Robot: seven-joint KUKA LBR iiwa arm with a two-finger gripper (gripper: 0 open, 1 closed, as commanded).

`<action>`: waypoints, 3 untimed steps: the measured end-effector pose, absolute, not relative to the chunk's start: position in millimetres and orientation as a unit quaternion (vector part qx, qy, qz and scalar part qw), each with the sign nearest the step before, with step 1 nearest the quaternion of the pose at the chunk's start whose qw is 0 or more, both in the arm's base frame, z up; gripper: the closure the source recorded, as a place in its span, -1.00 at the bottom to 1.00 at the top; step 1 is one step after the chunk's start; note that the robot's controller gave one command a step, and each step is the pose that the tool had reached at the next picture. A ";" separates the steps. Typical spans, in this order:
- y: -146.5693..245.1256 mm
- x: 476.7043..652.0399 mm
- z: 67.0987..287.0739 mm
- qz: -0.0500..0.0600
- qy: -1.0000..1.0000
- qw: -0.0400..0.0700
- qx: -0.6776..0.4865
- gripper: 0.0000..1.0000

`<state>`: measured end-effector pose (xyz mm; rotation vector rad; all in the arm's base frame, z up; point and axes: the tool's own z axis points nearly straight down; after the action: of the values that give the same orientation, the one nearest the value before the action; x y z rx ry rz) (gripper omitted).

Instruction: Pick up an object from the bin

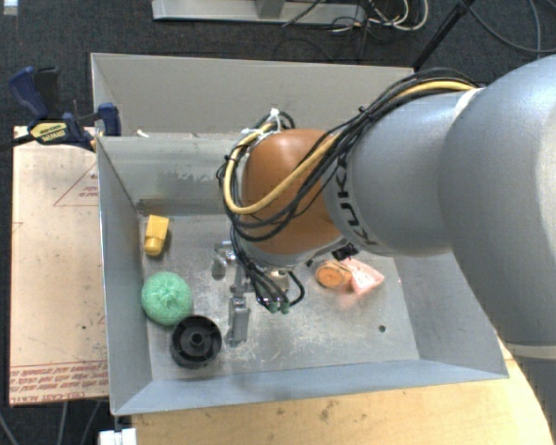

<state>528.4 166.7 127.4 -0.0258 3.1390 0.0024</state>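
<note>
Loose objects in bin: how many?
5: yellow block at left, green ball below it, black disc front left, orange piece beside pink piece mid-right. Arm may hide more.

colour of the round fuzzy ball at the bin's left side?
Green. The ball shows best in the camera view, just above a black round cap.

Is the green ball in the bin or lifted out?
In the bin: the green ball lies on its floor by the left wall, between the yellow block and the black cap.
</note>
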 end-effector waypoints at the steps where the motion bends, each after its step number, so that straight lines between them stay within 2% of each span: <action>1: 178.0 535.9 96.8 0.001 0.988 0.001 -0.154 -1.00; 2: 175.4 523.1 86.1 0.001 0.973 0.000 -0.232 -1.00; 3: 182.5 515.0 81.3 0.001 0.992 0.000 -0.127 -1.00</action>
<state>515.0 182.5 81.3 -0.4000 3.1156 0.0022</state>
